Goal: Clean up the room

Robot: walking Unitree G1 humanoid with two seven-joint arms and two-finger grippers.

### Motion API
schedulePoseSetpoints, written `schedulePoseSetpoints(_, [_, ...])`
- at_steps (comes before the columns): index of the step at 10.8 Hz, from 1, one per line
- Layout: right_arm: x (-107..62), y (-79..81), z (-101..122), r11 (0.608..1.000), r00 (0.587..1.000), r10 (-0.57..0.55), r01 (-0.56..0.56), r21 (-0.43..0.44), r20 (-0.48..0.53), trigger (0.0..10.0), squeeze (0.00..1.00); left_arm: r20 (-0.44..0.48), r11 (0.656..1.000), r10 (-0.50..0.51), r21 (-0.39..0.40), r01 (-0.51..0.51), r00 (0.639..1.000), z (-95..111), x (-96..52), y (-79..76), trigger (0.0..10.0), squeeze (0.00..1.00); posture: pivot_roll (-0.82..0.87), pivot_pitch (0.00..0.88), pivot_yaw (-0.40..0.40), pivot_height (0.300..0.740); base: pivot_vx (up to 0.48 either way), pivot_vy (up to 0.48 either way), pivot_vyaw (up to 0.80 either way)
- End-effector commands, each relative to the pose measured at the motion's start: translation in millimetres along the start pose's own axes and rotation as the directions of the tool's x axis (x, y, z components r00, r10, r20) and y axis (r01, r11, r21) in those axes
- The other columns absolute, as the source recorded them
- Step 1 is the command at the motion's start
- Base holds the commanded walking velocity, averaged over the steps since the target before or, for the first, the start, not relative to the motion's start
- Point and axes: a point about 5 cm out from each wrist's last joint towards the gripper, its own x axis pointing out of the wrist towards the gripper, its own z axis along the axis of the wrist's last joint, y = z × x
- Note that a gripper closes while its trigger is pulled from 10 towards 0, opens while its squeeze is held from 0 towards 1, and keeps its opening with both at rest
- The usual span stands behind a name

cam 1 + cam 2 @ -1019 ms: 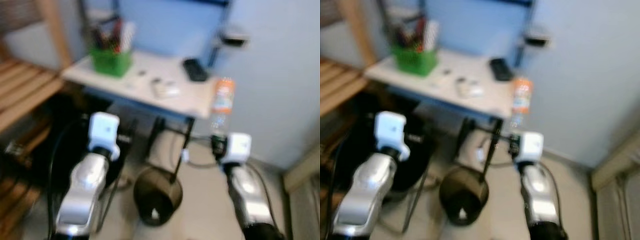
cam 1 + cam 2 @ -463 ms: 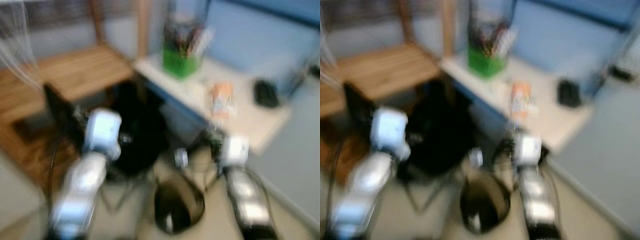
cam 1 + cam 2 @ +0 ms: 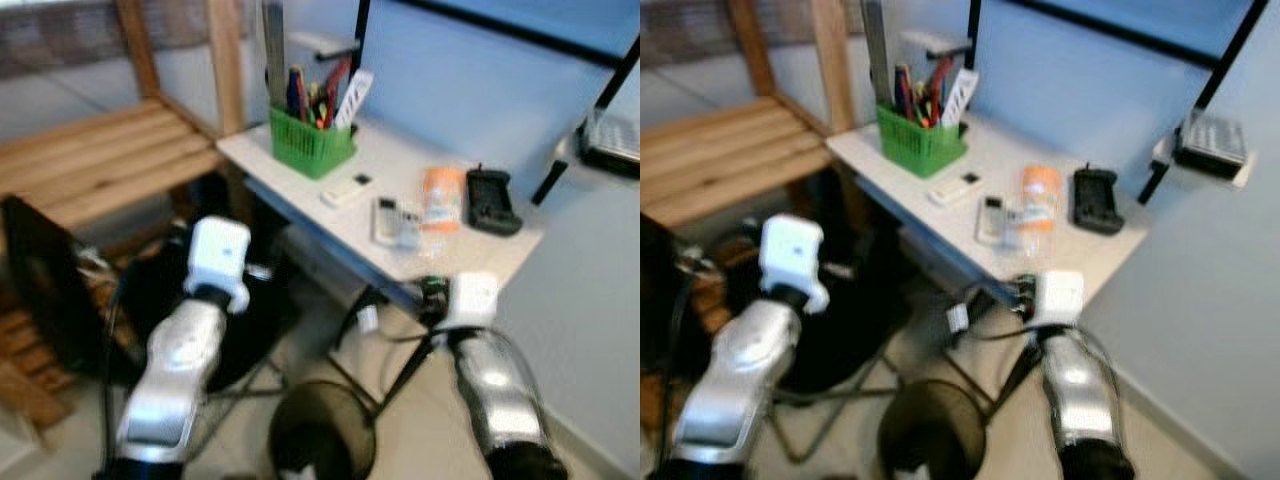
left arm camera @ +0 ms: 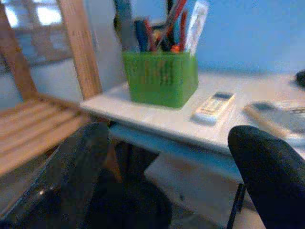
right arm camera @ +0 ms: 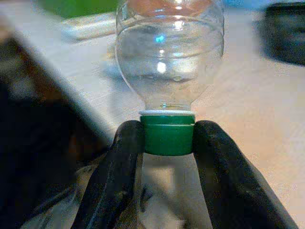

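A clear plastic bottle (image 5: 169,52) with an orange label (image 3: 441,192) and a green cap (image 5: 167,138) is held roughly level by its cap. My right gripper (image 5: 167,139) is shut on that cap, and it hovers at the front edge of the white table (image 3: 400,160), bottle body over the tabletop. My left gripper (image 4: 171,133) is open with nothing between its fingers (image 4: 76,171). It points at the table from the left, above tabletop level, in front of the green pen basket (image 4: 159,76).
On the table lie a white remote (image 3: 346,188), a second remote (image 3: 385,218) and a black device (image 3: 492,190). A black mesh bin (image 3: 322,435) stands on the floor below. A wooden bench (image 3: 100,165) and a black folding chair (image 3: 235,320) are to the left.
The camera has swung and steadied, so the table now sits central and sharp. The right gripper still holds the bottle by its cap. The left gripper stays open.
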Motion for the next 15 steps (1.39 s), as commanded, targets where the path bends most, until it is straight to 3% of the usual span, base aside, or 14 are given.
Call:
schedulePoseSetpoints(1, [-4.1, -11.4, -4.7, 1.000, 1.000, -0.022, 0.021, -0.011, -0.015, 10.0, 0.00, 0.002, 1.000, -0.014, 0.000, 0.014, 1.000, 1.9, -0.7, -1.6, 10.0, 0.00, 0.10, 0.000, -0.047, 0.740, 0.000, 0.000, 0.00])
schedulePoseSetpoints(3, [-3.6, -18.2, -3.8, 0.999, 0.999, -0.041, 0.041, -0.009, -0.015, 10.0, 0.00, 0.011, 1.000, -0.007, -0.016, 0.007, 1.000, 2.3, -0.8, -2.4, 10.0, 0.00, 0.10, 0.000, -0.049, 0.740, 0.000, 0.000, 0.00])
schedulePoseSetpoints(7, [0.9, -9.4, -4.3, 1.000, 1.000, -0.014, 0.014, -0.001, -0.017, 10.0, 0.00, 0.009, 1.000, 0.008, 0.006, -0.008, 1.000, 2.9, -0.2, -1.3, 10.0, 0.00, 0.11, 0.000, -0.053, 0.740, 0.000, -0.480, 0.00])
schedulePoseSetpoints(8, [0.7, -9.4, -5.4, 1.000, 1.000, -0.012, 0.012, -0.001, -0.022, 10.0, 0.00, 0.009, 1.000, 0.012, -0.026, -0.012, 1.000, 2.7, -0.3, -0.6, 10.0, 0.00, 0.11, 0.000, -0.052, 0.740, 0.000, 0.000, 0.00])
schedulePoseSetpoints(15, [2.5, -8.8, -7.3, 1.000, 1.000, -0.009, 0.009, 0.005, -0.027, 10.0, 0.00, -0.010, 0.996, 0.067, 0.057, -0.066, 0.998, 0.4, 4.1, 1.8, 10.0, 0.00, 0.11, 0.000, -0.054, 0.740, 0.000, 0.000, 0.00])
